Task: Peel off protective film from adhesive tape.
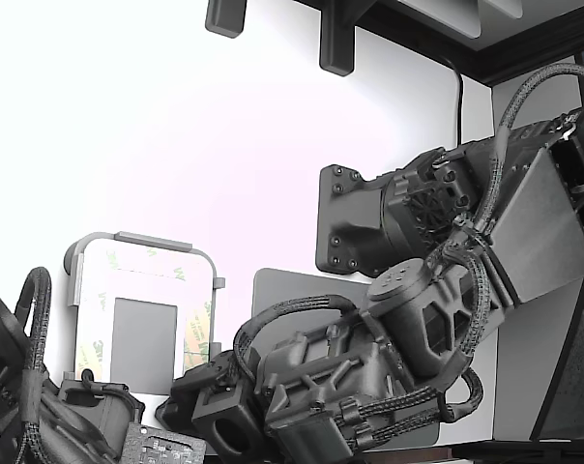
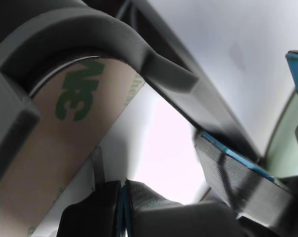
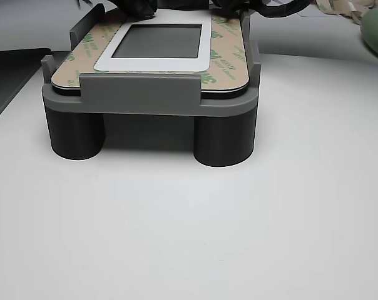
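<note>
White bench (image 3: 239, 237) carries a grey holder (image 3: 148, 94); tan film (image 3: 223, 53) lies flat along its plate's edges. Hand (image 2: 159, 197) hovers close, fingers together, empty. Pinch a corner, peel low.

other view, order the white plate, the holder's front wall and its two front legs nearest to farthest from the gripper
1. white plate, up top, just this side of the gripper.
2. front wall, the holder's near edge.
3. left leg and right leg, underneath; too close to call.
</note>
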{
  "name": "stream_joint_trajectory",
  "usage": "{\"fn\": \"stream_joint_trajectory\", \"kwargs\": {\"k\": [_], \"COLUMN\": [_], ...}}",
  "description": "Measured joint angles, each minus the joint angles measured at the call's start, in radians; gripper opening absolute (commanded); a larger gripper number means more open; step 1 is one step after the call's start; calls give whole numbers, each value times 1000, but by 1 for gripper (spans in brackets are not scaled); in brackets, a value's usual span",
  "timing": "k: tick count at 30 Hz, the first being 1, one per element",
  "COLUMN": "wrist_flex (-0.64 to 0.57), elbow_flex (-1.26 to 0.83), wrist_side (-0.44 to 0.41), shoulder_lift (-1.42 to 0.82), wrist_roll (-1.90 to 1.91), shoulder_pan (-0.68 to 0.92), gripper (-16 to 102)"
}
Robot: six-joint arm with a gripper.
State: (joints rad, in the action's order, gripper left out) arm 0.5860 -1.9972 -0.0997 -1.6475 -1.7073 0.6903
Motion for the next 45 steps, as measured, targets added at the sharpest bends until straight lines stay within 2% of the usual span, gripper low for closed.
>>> {"fn": "stream_joint_trajectory", "kwargs": {"k": [20, 45], "wrist_flex": [58, 35], "elbow_flex": [63, 41], "wrist_side": [5, 12], "shoulder_lift": [18, 23], "wrist_roll": [-3, -21], "shoulder_pan": [5, 5], "gripper": [-11, -11]}}
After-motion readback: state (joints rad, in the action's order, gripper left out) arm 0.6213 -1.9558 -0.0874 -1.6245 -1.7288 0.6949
